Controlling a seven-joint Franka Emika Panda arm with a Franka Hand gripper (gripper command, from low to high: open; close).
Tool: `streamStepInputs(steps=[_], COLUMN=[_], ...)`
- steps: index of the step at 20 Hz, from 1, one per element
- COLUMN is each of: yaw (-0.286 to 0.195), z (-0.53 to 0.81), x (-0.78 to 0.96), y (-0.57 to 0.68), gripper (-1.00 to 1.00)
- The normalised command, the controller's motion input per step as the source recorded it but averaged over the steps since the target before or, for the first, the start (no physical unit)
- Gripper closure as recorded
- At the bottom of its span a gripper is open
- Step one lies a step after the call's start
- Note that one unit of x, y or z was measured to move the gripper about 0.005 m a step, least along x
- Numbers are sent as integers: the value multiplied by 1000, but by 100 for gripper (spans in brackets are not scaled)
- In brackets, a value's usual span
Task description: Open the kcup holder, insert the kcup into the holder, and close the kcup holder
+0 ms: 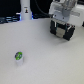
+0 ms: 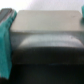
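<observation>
kcup (image 1: 19, 56) well apart from kcup holder (image 1: 63, 31)

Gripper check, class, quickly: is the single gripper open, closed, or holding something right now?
Gripper: open, holding nothing; its teal fingers stand wide apart at the kcup holder. The kcup sits apart on the table.

A white table (image 1: 42, 55) fills most of the exterior view. At about seven o'clock stands the kcup (image 1: 19, 57), a small white pod with a green top, upright and alone. At about two o'clock the white robot arm's gripper (image 1: 60, 31) hangs over the black kcup holder (image 1: 63, 32), well apart from the pod; a white bottle-like object (image 1: 25, 11) stands at eleven o'clock.
</observation>
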Motion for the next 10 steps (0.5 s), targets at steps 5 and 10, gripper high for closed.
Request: streamStepInputs(steps=[5, 10], yaw=[-68, -73], z=[116, 121], x=[938, 918], y=[-265, -292], gripper=[100, 100])
